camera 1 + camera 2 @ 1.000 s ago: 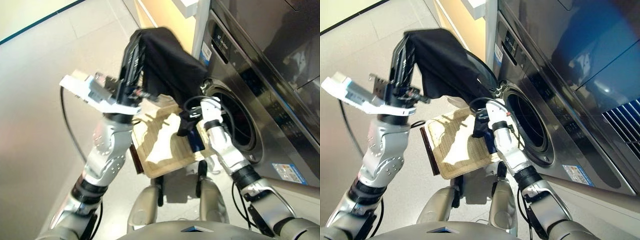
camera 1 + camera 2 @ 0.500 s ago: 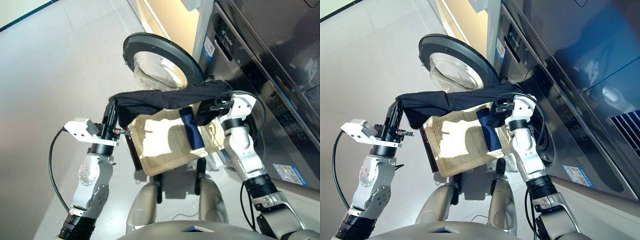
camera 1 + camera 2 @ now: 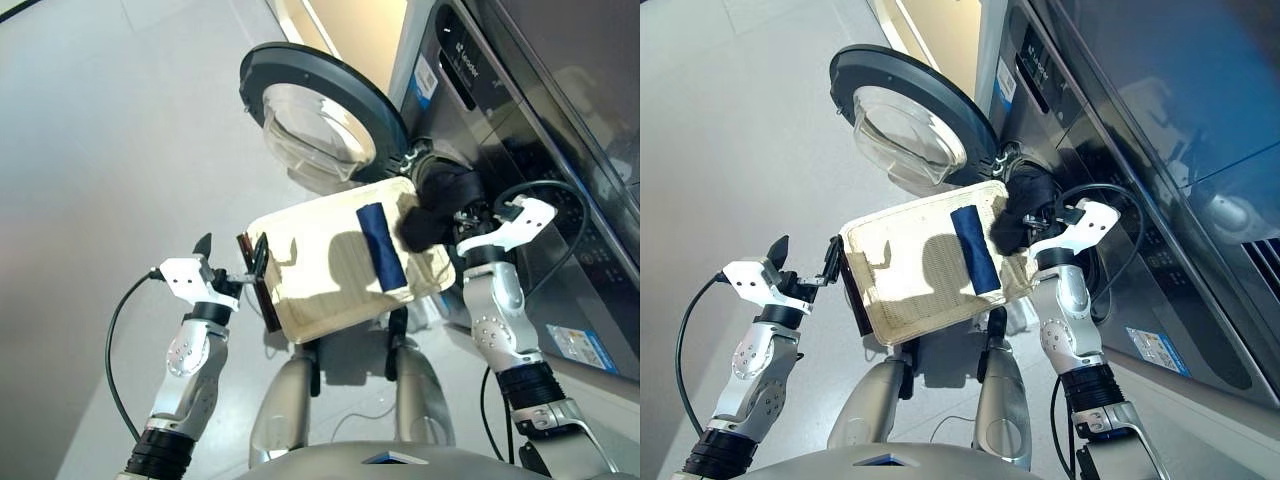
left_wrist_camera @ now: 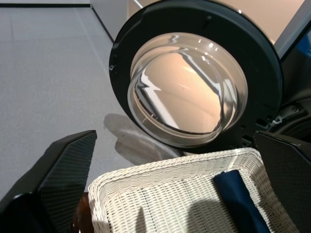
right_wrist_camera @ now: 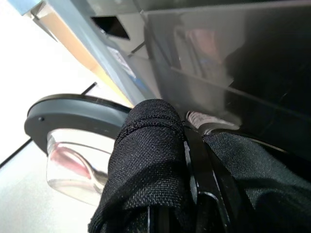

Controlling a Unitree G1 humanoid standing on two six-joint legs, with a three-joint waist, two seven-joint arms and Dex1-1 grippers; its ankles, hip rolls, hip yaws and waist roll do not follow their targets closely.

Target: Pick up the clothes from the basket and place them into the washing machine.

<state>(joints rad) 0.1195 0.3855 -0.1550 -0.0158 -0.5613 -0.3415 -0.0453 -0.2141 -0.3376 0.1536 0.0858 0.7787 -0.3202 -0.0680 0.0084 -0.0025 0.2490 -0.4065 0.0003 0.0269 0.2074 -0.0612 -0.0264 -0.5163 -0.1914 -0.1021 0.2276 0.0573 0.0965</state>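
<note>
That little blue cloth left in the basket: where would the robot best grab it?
Probably at the middle of the navy blue cloth, coming down from above. It lies flat as a narrow folded strip on the basket floor, so jaws set across its short width should close around it. The left gripper is open and free; the right gripper holds the black cloth.

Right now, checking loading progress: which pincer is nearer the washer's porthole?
Right. The right pincer, holding the black cloth, is at the porthole; the left pincer hangs open beyond the basket.

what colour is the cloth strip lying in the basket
Navy blue cloth strip, clearest in the right eye view.
</note>
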